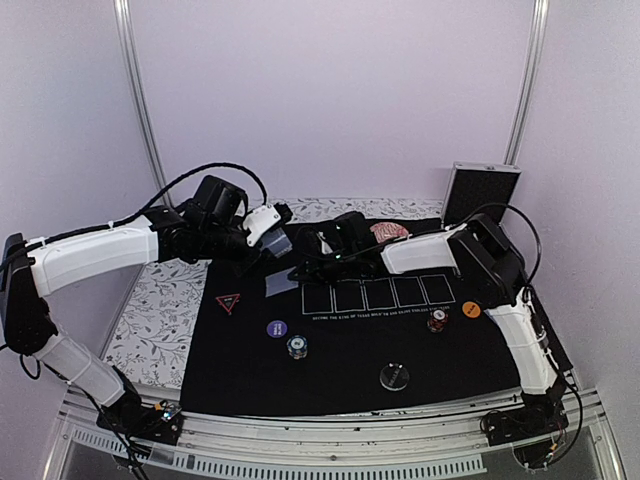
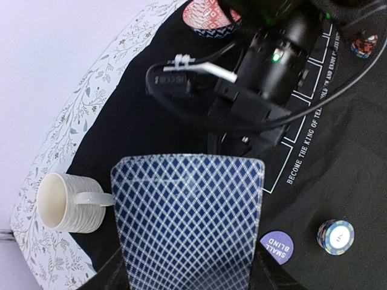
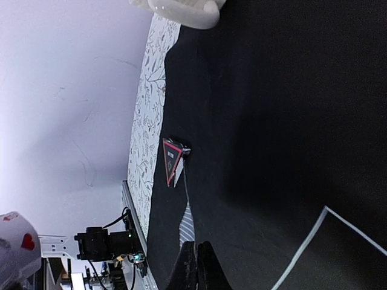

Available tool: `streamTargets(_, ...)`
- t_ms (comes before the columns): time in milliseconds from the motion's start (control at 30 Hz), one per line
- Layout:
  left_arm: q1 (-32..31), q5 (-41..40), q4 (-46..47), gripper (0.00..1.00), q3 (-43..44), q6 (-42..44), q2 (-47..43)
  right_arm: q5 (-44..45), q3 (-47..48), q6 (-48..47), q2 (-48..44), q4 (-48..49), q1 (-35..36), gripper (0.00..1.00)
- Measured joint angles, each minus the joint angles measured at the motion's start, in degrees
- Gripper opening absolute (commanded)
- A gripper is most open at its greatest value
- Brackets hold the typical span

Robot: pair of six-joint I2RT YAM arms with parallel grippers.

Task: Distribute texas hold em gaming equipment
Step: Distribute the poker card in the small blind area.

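Observation:
My left gripper [image 1: 272, 243] is shut on a deck of playing cards [image 2: 187, 223] with blue diamond backs, held above the black mat's [image 1: 340, 380] far left part. My right gripper [image 3: 196, 263] is shut on a single playing card [image 1: 281, 285], which shows edge-on in the right wrist view, low over the mat. It sits just below and in front of the deck. On the mat lie a red-edged black triangle [image 1: 228, 302], a purple disc [image 1: 277, 328], a striped chip stack [image 1: 297, 346], a clear disc [image 1: 394, 377], a second chip stack [image 1: 437, 320] and an orange disc [image 1: 471, 310].
A cream mug [image 2: 63, 202] stands on the mat's far left corner, close beside the deck. A red patterned bowl [image 1: 389, 232] sits at the back behind the right arm. A black box [image 1: 480, 192] stands at the back right. A row of white card outlines [image 1: 380, 293] crosses the mat.

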Motion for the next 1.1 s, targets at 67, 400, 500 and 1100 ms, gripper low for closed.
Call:
streamTargets(67, 0.07, -0.04, 0.09, 0.52, 0.04, -0.02, 0.0, -0.61, 4.48, 3.34, 4.42, 1.99, 1.29, 0.02)
streamTargets(400, 0.24, -0.04, 0.2, 0.53, 0.17, -0.04, 0.0, -2.69, 12.17, 15.13, 13.7, 5.29, 5.03, 0.2)
streamTargets(500, 0.33, -0.02, 0.2, 0.53, 0.17, -0.04, 0.0, -3.19, 12.17, 16.39, 13.97, 5.25, 5.09, 0.36)
streamTargets(1100, 0.52, 0.66, 0.37, 0.53, 0.17, -0.02, -0.15, 7.15, 3.04, -0.09, -5.75, -12.63, 3.28, 0.99)
